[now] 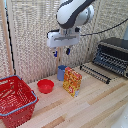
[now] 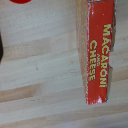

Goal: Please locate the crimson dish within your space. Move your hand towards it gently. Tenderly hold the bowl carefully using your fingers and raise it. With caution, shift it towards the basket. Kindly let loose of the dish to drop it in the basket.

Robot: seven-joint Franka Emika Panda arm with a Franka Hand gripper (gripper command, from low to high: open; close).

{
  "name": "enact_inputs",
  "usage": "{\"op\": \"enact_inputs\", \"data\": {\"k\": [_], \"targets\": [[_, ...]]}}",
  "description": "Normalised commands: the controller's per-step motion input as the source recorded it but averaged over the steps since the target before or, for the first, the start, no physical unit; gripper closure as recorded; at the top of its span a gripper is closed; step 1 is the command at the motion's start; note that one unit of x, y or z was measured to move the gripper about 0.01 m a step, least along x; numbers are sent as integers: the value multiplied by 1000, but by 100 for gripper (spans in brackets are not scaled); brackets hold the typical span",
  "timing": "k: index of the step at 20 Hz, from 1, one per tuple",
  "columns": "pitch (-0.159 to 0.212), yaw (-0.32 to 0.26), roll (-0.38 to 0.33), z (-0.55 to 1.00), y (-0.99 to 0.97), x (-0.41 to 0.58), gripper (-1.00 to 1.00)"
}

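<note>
The crimson dish (image 1: 45, 86), a small round red bowl, sits on the wooden table between the basket and a blue cup. In the wrist view only a sliver of the crimson dish (image 2: 19, 1) shows at the picture's edge. The basket (image 1: 15, 100), red wire mesh with a blue rim, stands at the exterior view's left. My hand (image 1: 61, 52) hangs high above the table, over the cup and a box, well clear of the dish. Its short dark fingers (image 1: 68, 51) point down with a gap between them and hold nothing.
A blue cup (image 1: 61, 73) stands just behind a red and yellow macaroni and cheese box (image 1: 72, 81), which also shows at the right of the wrist view (image 2: 97, 50). A toaster oven (image 1: 112, 56) and a dark rack (image 1: 95, 73) sit at the exterior view's right. A woven screen backs the table.
</note>
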Motion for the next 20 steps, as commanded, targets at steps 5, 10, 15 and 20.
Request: {"op": "enact_inputs", "data": {"k": [5, 10, 15, 20], "targets": [[64, 116, -58, -359, 172, 267, -100], [42, 102, -67, -389, 168, 228, -100], [3, 117, -58, -371, 99, 323, -100], [-4, 120, -69, -373, 138, 299, -100]]}}
